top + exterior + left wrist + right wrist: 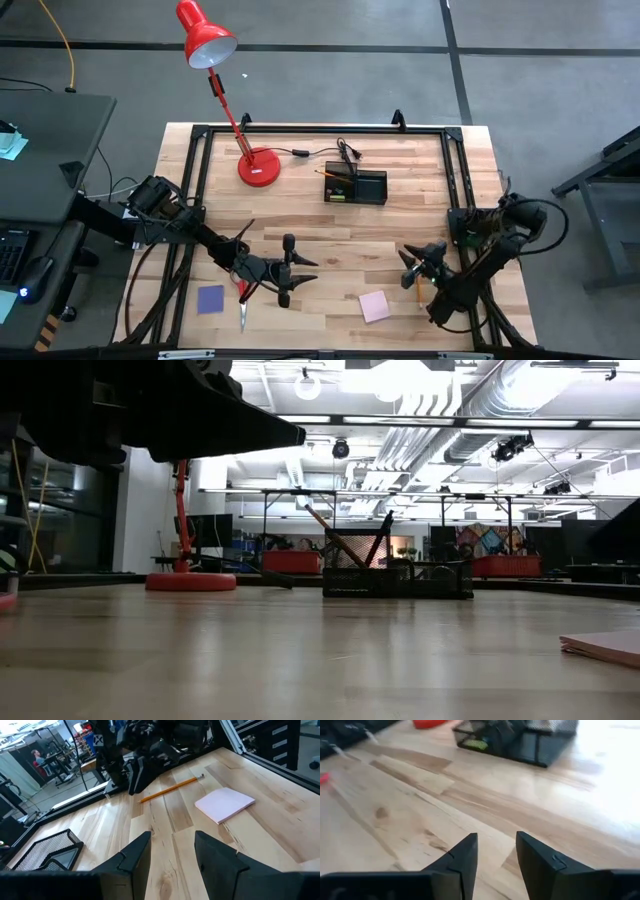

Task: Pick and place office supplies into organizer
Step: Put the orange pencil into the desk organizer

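Observation:
The black mesh organizer point(356, 186) stands at the table's far middle with pens and a pencil point(345, 545) leaning in one compartment. Red-handled scissors point(243, 300) and a blue-purple pad point(211, 299) lie near the front left. A pink pad point(375, 306) lies flat at the front middle, and an orange pencil point(418, 290) lies to its right. My left gripper point(300, 272) hovers open just right of the scissors, with nothing between its fingers point(172, 857). My right gripper point(408, 258) stands open beside the pencil, facing the organizer point(520, 740), and holds nothing.
A red desk lamp stands on its round base point(259, 166) left of the organizer, its cord running along the far side. A black frame point(320, 130) borders the tabletop. Bare wood lies between both grippers and the organizer.

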`<control>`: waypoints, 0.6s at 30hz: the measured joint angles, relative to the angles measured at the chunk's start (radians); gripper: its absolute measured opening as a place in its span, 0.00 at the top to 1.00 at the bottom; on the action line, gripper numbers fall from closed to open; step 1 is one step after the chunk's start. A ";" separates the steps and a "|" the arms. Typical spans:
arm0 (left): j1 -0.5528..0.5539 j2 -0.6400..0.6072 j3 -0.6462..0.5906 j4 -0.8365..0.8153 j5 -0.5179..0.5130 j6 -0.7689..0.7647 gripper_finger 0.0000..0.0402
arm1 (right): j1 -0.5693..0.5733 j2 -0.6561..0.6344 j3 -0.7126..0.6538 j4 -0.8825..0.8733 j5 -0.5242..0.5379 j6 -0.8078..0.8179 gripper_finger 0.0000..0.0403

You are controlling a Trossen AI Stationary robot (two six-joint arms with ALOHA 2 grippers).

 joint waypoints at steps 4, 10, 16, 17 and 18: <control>0.000 0.000 0.000 0.002 0.000 0.000 0.64 | -0.009 -0.008 0.002 0.017 -0.042 -0.023 0.70; 0.000 0.000 0.000 0.000 0.000 -0.004 0.64 | -0.022 -0.042 0.004 0.033 -0.168 -0.027 0.70; 0.000 0.000 0.000 0.000 0.000 -0.017 0.64 | -0.093 -0.044 0.004 0.023 -0.358 -0.046 0.70; 0.000 0.000 0.000 0.000 0.000 -0.018 0.64 | -0.107 -0.044 0.004 0.021 -0.401 -0.048 0.70; 0.000 0.000 0.000 0.000 0.000 -0.018 0.64 | -0.119 -0.044 0.004 0.013 -0.431 -0.049 0.70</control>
